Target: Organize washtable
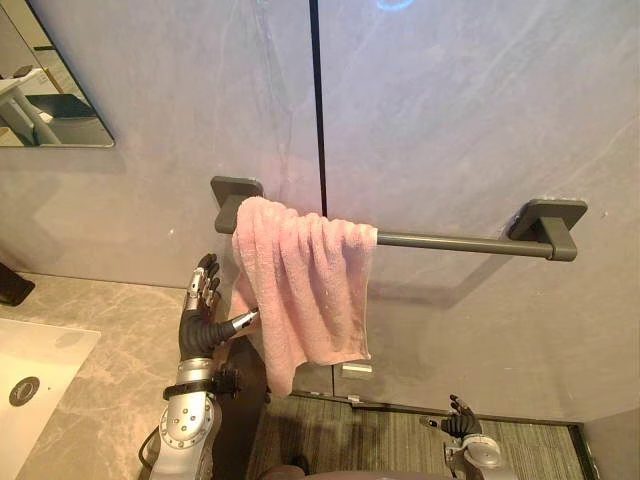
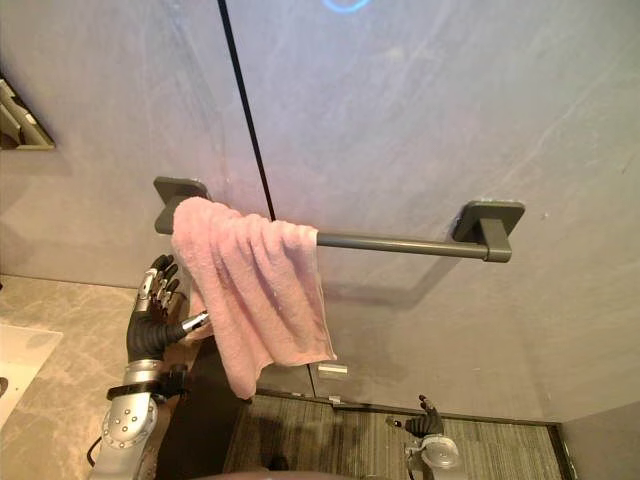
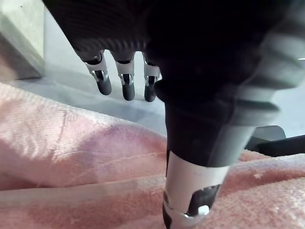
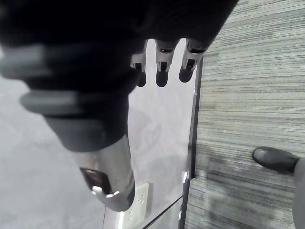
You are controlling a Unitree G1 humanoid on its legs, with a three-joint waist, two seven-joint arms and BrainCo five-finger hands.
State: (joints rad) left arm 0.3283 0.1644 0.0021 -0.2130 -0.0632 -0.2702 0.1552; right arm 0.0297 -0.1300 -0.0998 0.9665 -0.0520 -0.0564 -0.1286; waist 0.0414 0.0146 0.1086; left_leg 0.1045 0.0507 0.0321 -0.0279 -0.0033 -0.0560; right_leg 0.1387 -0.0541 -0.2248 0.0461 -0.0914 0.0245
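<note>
A: Where is the pink towel (image 1: pixel 305 290) seen?

B: It is draped over the dark grey towel bar (image 1: pixel 450 242), which is fixed to the grey wall (image 1: pixel 450 120). It is hung close to the bar's left bracket and well apart from the right one. The cloth is bunched on the bar and hangs in folds, with one corner reaching lower than the rest.

A: How is the left hand (image 1: pixel 200 325) held?

B: It is raised just beside the towel's left edge, above the marbled counter (image 1: pixel 110 340). Its fingers (image 1: pixel 205 275) are stretched straight upward and spread a little. The thumb is pointed sideways at the towel, and its tip is seen at the hanging edge. Whether the cloth is actually touched cannot be told. In the left wrist view the thumb is seen laid out straight over the pink cloth. Nothing is gripped.

A: And the right hand (image 1: pixel 462 422)?

B: It is held low, well apart from the towel, over the striped floor (image 1: pixel 350 440). Its fingers are relaxed and only slightly bent, the thumb is stuck out straight, and nothing is enclosed.

A: What else is noted?

B: A white sink (image 1: pixel 40 365) is set into the counter at the left, and a mirror (image 1: pixel 45 110) is mounted on the wall above it.
</note>
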